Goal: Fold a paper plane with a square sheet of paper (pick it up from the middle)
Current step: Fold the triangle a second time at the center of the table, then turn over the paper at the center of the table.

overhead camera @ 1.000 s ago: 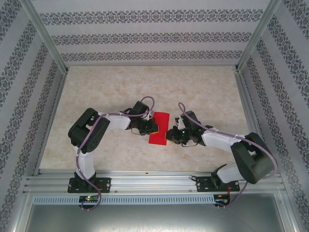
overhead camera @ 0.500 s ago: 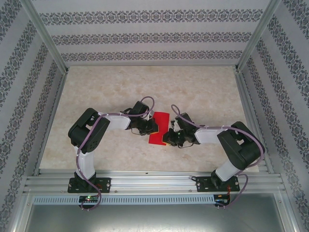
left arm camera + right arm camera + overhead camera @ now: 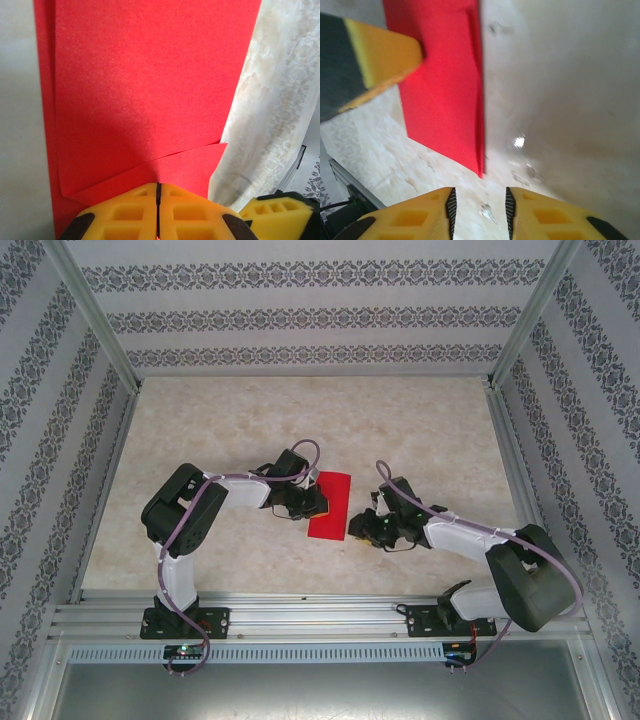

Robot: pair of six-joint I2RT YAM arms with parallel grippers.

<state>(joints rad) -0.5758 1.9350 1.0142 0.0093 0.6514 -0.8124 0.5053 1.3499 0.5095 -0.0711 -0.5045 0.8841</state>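
Paper (image 3: 330, 505) folded narrow, mid-table (image 3: 420, 430); left wrist view shows left gripper (image 3: 157, 210) pinched shut on its edge, flap creased; right gripper (image 3: 479, 212) parted, empty, just short of the corner; overhead, both grips unreadable.

Top camera looks down; both wrist cameras closely face the paper (image 3: 150, 100).

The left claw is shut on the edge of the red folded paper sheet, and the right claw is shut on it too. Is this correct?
No. The right claw is open, its fingers apart and short of the red folded paper sheet, as the right wrist view shows. The left claw is shut on the sheet's edge.
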